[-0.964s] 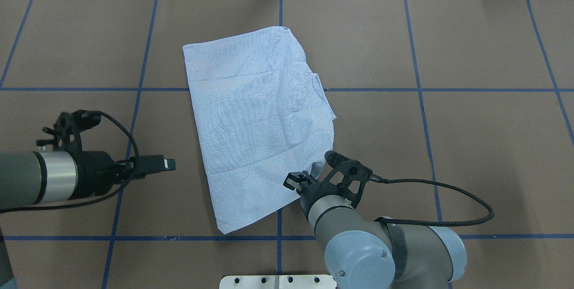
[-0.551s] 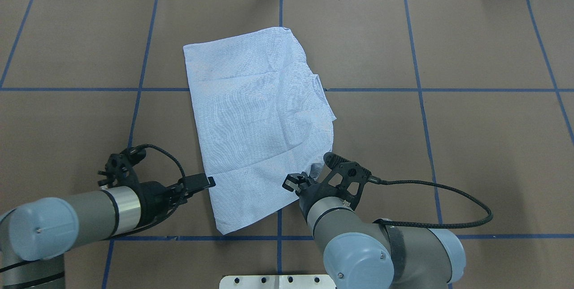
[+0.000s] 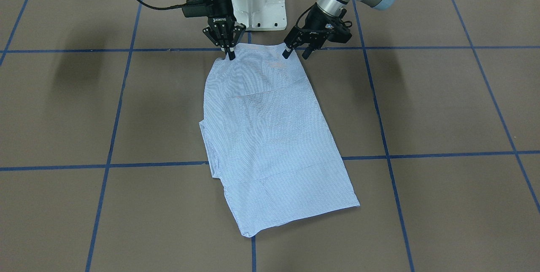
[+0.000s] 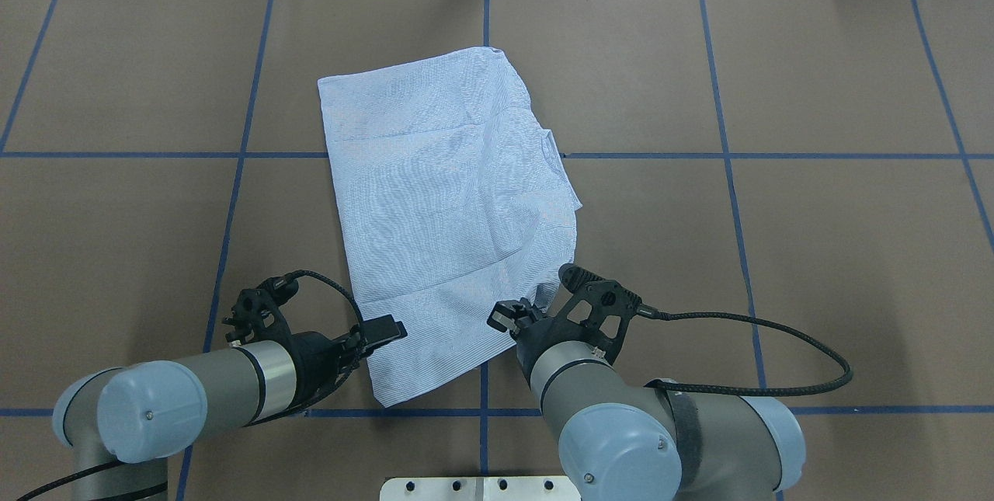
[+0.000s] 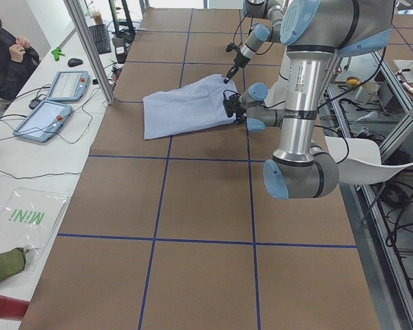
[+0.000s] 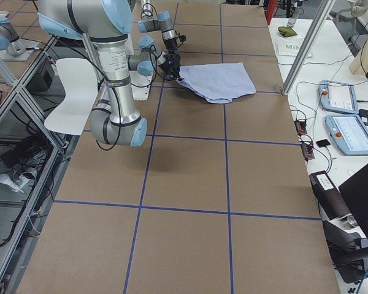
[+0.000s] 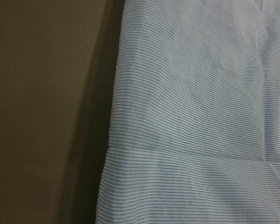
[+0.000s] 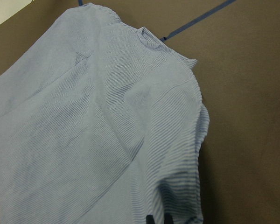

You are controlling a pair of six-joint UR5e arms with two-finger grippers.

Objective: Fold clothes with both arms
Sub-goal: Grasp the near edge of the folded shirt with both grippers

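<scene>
The shirt lies on the table with one near corner held up, across a blue tape line, its near hem toward the robot. The right gripper is pinched closed on one hem corner. The left gripper is at the other corner, fingers spread, gripping nothing.

Beneath the left gripper you have a brown table cover gridded with blue tape. Well apart from it, along the table's long side, your white bench carries two pendants, a keyboard and a green pouch.
</scene>
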